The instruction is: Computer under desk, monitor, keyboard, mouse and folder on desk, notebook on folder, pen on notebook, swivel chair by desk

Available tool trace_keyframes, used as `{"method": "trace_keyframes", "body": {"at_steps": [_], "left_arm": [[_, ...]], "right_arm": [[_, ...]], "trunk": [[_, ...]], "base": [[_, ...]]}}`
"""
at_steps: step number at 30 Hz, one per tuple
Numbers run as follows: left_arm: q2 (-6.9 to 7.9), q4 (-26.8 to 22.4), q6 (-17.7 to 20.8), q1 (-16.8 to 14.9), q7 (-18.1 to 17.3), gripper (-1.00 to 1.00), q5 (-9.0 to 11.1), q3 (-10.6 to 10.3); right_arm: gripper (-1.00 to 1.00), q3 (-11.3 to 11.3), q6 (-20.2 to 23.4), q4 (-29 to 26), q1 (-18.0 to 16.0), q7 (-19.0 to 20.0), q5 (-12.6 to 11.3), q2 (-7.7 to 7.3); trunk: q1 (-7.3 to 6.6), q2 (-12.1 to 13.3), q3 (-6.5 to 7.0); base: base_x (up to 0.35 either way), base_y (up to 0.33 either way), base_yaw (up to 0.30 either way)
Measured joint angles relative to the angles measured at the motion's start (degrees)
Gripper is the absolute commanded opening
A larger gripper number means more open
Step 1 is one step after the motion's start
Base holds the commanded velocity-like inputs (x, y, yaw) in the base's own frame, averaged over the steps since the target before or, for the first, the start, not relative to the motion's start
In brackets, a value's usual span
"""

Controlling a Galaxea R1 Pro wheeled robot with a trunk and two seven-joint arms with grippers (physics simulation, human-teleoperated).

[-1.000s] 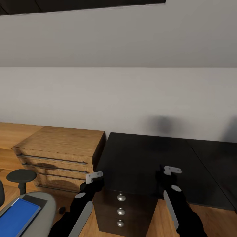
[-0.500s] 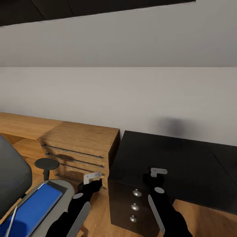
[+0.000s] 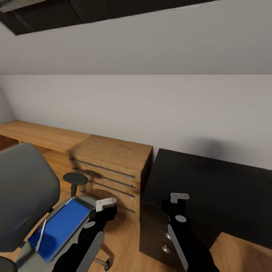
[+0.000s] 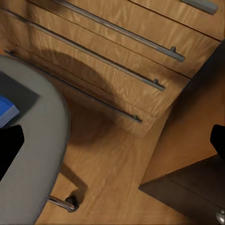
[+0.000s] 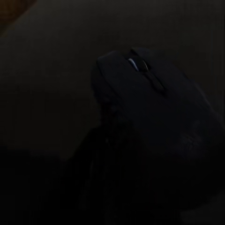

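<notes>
The grey swivel chair (image 3: 26,185) stands at the lower left. The bright blue folder (image 3: 60,226) lies on its seat, with the thin white pen (image 3: 41,235) along the folder's edge. My left gripper (image 3: 107,208) hangs open just right of the seat. In the left wrist view its fingers (image 4: 9,150) are wide apart over the seat edge (image 4: 42,154) and a corner of the folder (image 4: 7,112). My right gripper (image 3: 178,204) hovers over the near edge of the black desk (image 3: 211,181). The black mouse (image 5: 150,108) sits close up in the right wrist view, seemingly held.
A light wooden dresser (image 3: 113,158) with long bar handles stands between the chair and the desk, seen close up as the dresser (image 4: 117,56) in the left wrist view. The desk's dark drawer unit (image 3: 155,234) faces me. A low wooden shelf (image 3: 37,134) runs along the wall.
The whole view has swung left, so the chair, folder and pen have come further into the picture and the desk has slid right. The left gripper keeps its pose, while the right has shifted left in the view.
</notes>
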Motion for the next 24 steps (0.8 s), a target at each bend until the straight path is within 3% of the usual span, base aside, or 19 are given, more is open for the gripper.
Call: {"method": "trace_keyframes", "body": {"at_steps": [5, 11, 17, 24], "left_arm": [[-0.02, 0.0, 0.0, 0.0, 0.0, 1.0, 0.0, 0.0], [-0.08, 0.0, 0.0, 0.0, 0.0, 1.0, 0.0, 0.0], [-0.09, 0.0, 0.0, 0.0, 0.0, 1.0, 0.0, 0.0], [-0.09, 0.0, 0.0, 0.0, 0.0, 1.0, 0.0, 0.0]], "right_arm": [[-1.0, 0.1, 0.0, 0.0, 0.0, 0.0, 0.0, -0.07], [-1.0, 0.1, 0.0, 0.0, 0.0, 0.4, -0.1, -0.17], [-1.0, 1.3, 0.1, 1.6, 0.0, 5.9, 0.0, -0.24], [-1.0, 2.3, 0.1, 2.0, 0.0, 7.8, 0.0, -0.27]], "trunk": [[-0.01, 0.0, -0.28], [0.01, 0.0, -0.35], [0.02, 0.0, -0.36], [0.02, 0.0, -0.36]], "base": [[0.244, 0.0, 0.15], [0.055, 0.0, 0.023], [0.005, 0.026, 0.002], [0.0, 0.004, 0.0]]}}
